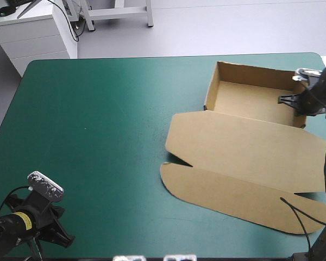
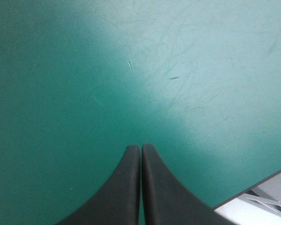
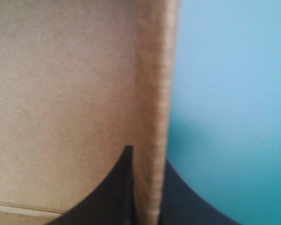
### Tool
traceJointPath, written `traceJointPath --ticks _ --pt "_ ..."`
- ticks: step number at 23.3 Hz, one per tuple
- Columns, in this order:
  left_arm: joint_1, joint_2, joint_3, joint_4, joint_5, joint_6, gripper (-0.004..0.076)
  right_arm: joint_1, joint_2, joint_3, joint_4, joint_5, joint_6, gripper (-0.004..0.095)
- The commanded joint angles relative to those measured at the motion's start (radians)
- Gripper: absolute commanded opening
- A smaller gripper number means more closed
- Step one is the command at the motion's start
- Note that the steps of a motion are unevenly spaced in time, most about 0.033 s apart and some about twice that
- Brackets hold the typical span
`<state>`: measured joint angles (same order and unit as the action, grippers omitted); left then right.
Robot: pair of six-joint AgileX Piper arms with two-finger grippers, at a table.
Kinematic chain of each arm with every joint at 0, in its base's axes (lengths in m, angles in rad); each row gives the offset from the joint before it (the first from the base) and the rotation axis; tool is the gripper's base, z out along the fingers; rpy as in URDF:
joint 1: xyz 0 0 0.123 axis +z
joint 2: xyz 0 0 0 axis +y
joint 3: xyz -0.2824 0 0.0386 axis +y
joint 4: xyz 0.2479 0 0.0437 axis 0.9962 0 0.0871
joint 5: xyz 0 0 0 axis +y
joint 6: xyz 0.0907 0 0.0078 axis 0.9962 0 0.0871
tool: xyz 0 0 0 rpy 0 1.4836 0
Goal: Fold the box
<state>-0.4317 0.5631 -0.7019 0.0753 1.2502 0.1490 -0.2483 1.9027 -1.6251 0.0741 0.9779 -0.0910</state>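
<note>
Left gripper at 7 o'clock in the high view, box an open tray with flat lid at 3 o'clock; left wrist view, fingers pressed together over teal-green cover; right wrist view, right gripper clamped on the box's wall.

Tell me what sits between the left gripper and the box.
Nothing visible does. The left gripper, shut, hangs over the near left corner of the teal-green cover, and only bare cover lies between it and the flat lid of the box. The right gripper is shut on a tray wall.
</note>
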Motion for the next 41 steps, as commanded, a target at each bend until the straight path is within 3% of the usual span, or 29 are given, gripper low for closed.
traceJointPath --ticks 1,12,14,15,16,17,18,19,20,23,26,28,30,33,37,41 --pt "0.001 0.007 -0.023 0.010 0.019 -0.009 -0.0008 -0.098 -0.065 -0.028 0.010 -0.038 0.014 -0.0019" --pt "0.001 0.007 -0.023 0.012 0.019 -0.009 -0.0008 -0.252 -0.065 -0.028 0.012 -0.063 -0.002 -0.0014" --pt "0.001 0.007 -0.023 0.018 0.019 -0.009 -0.0008 -0.260 -0.065 -0.028 0.010 -0.063 -0.033 0.0070" --pt "0.001 0.007 -0.023 0.018 0.018 -0.007 -0.0008 -0.262 -0.065 -0.028 0.008 -0.063 -0.043 0.0221" --pt "0.001 0.007 -0.023 0.018 0.017 -0.007 -0.0008 -0.262 -0.065 -0.028 0.008 -0.063 -0.043 0.0305" --pt "0.001 0.007 -0.023 0.018 0.012 -0.007 -0.0008 -0.262 -0.065 -0.028 0.011 -0.063 -0.041 0.0560" --pt "0.001 0.007 -0.023 0.018 0.007 -0.007 -0.0008 -0.262 -0.065 -0.028 0.014 -0.068 -0.041 0.0692" --pt "0.001 0.007 -0.023 0.024 -0.009 -0.007 -0.0008 -0.262 -0.065 -0.028 0.013 -0.071 -0.039 0.0915" --pt "0.001 0.007 -0.023 0.026 -0.013 -0.007 -0.0008 -0.262 -0.071 -0.028 0.013 -0.069 -0.039 0.0945" --pt "0.001 0.007 -0.023 0.042 -0.018 -0.005 -0.0008 -0.262 -0.126 -0.028 0.006 -0.077 -0.039 0.0902" --pt "0.001 0.007 -0.023 0.042 -0.027 -0.002 -0.0008 -0.262 -0.214 -0.028 0.017 -0.104 -0.039 0.0732" --pt "0.001 0.007 -0.023 0.044 -0.034 -0.002 -0.0008 -0.262 -0.279 -0.028 0.039 -0.102 -0.039 0.0526" --pt "0.001 0.007 -0.023 0.044 -0.039 -0.002 -0.0008 -0.262 -0.335 -0.028 0.090 -0.075 -0.058 0.0240" --pt "0.001 0.007 -0.023 0.044 -0.047 -0.002 -0.0008 -0.262 -0.372 -0.028 0.180 -0.035 -0.119 -0.0023" --pt "0.001 0.007 -0.023 0.044 -0.047 -0.002 -0.0008 -0.255 -0.416 -0.028 0.323 0.008 -0.194 -0.0013" --pt "0.001 0.007 -0.023 0.036 -0.071 -0.006 -0.0008 -0.116 -0.472 -0.022 0.283 0.056 -0.218 -0.0013"
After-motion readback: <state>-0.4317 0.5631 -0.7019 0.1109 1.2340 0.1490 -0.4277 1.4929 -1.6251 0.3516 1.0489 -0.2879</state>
